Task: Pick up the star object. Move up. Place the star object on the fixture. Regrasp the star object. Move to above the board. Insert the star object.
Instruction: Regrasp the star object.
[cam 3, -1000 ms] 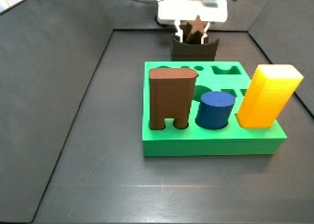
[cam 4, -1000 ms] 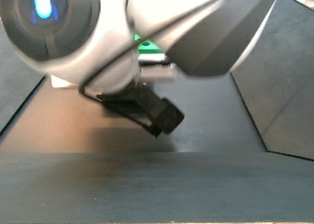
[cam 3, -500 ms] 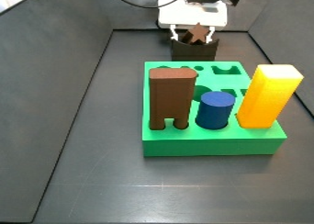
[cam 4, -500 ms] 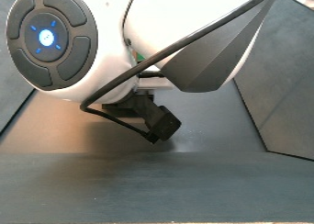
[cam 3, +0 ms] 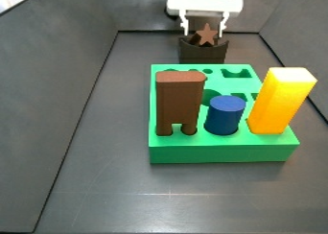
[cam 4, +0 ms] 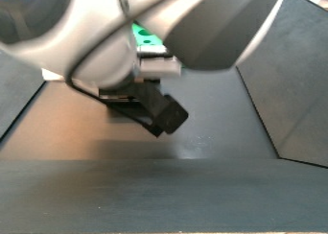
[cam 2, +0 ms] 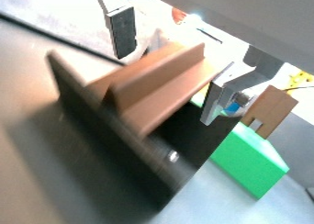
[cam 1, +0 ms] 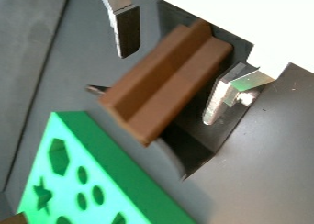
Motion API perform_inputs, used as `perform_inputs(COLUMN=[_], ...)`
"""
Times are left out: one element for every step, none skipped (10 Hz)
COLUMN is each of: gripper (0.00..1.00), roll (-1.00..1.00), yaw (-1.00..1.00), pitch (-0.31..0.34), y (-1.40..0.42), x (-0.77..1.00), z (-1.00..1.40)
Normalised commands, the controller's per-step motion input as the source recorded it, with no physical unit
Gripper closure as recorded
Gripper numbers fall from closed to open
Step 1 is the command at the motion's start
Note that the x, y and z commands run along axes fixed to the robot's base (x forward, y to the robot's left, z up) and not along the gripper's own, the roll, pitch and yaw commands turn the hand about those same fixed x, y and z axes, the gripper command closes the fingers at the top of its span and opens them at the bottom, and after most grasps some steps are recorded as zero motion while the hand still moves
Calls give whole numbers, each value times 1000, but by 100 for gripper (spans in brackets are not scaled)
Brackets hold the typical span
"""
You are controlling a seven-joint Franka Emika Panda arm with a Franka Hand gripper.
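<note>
My gripper (cam 3: pixel 204 23) hung at the far end of the floor, right over the fixture (cam 3: pixel 202 52), behind the green board (cam 3: pixel 218 142). The star object (cam 3: pixel 204 33) lay in the fixture's notch, its star face toward the board in a side view. In both wrist views my silver fingers (cam 1: pixel 124 26) stood apart, one on each side of the reddish-brown prism (cam 1: pixel 160 82), with a gap showing between each pad and the piece, so I was spread and gripping nothing. I judged the notch was doing the holding — cradling the star so that I could take a fresh hold on it for insertion. That would put me at the regrasp step. On the board stood a tall brown two-legged block (cam 3: pixel 178 104), a blue cylinder (cam 3: pixel 225 115) and a yellow block (cam 3: pixel 279 100) — things to clear on the way. The star-shaped hole (cam 1: pixel 40 194) showed in a wrist view, unfilled.
</note>
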Motion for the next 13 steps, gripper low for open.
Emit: perform_inputs(gripper=[0,0,0,0,0,0,0,0,0,0,0,0,0], roll=[64,59,56,57,1000,1000,1000,1000,1000,1000,1000,1000,1000], yaw=[-35,-24,-14,-7,31,32,30,30,29,29,29,29,29], pitch=[5,0,6,11,47,47,35,27,21,20,18,15,13], y=[-6,-3,-1,1,-904,-960,-1000,-1000,-837,-726,-489,-300,-104], x=[-40,-43,-41,-36,-90,-89,-113,-141,-117,-97,-60,-39,-25], z=[894,717,542,426,1000,1000,994,950,712,566,256,57,0])
